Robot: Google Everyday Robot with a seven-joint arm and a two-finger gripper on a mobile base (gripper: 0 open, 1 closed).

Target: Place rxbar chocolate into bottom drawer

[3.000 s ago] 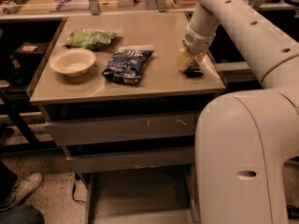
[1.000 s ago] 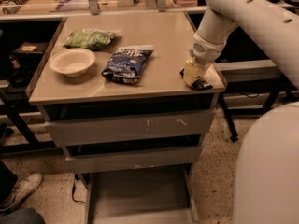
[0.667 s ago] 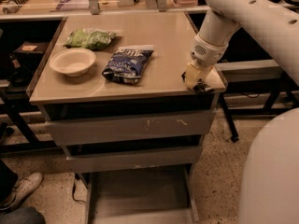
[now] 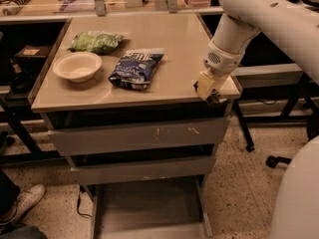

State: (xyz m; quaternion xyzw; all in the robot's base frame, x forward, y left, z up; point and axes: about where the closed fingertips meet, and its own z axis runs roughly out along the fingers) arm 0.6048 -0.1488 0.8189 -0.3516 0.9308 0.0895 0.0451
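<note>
Tabletop [image 4: 174,44], front-right corner: the rxbar chocolate [image 4: 215,100] shows as a dark sliver, clamped in the hand [image 4: 209,91]. It is likely light, flat and slick-wrapped, so best pinched across its width. The bottom drawer [image 4: 149,208] lies open below, and the chip bag [image 4: 135,68] is well to the left.

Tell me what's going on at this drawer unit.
The robot's gripper is at the front right corner of the tabletop, with the dark rxbar chocolate at its tip. Below, the bottom drawer stands pulled open, the bar not yet in it. A blue chip bag, green bag and white bowl sit on top.
</note>
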